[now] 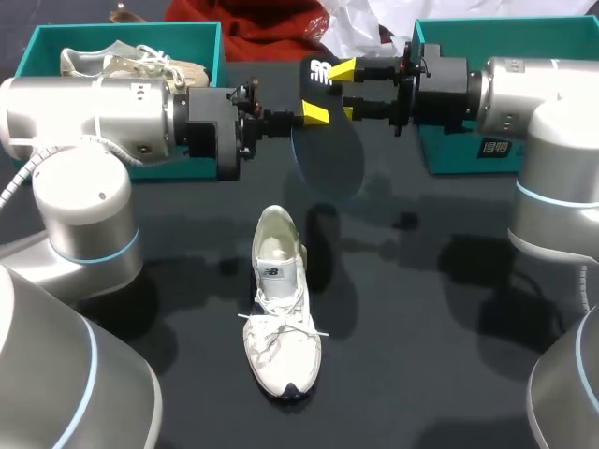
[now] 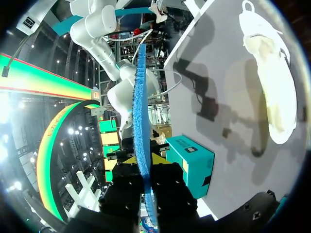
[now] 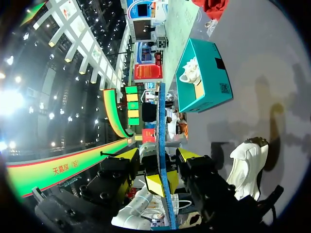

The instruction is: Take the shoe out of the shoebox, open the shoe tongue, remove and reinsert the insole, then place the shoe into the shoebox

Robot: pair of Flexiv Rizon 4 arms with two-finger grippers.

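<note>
When I looked down from the head view, the insole (image 1: 328,154) hung in the air above the surface (image 1: 430,309), broad face toward the camera, between my two arms. My left tool (image 1: 314,114) reached it with only one yellow tip showing, so I could not judge its grip from there. My right tool (image 1: 344,92) stood at the insole's upper end with its tips spread apart. The shoe (image 1: 281,323) lay on the surface nearer the camera, laces up, toe toward me. The left shoebox (image 1: 37,42) held a second shoe (image 1: 122,61), partly hidden behind my left arm. My right arm covered much of the right shoebox (image 1: 505,26), and I could not see inside it.

From the left wrist view, the insole (image 2: 140,121) showed edge-on as a thin blue strip running out between the dark fingers of the left tool (image 2: 145,187), which pressed on it from both sides. Yellow tips flanked the strip further out, but I could not tell whose they were. The shoe (image 2: 272,82) lay well to one side, and the right shoebox (image 2: 192,162) stood ahead.

From the right wrist view, the insole (image 3: 161,126) was edge-on again, between the fingers of the right tool (image 3: 158,155), whose tips stood wide with a gap on either side. Between those fingers, the left tool (image 3: 163,184) pinched the strip. One dark finger cut off part of the shoe (image 3: 248,165). Ahead stood the left shoebox (image 3: 204,82), the second shoe (image 3: 190,72) showing over its rim.
</note>
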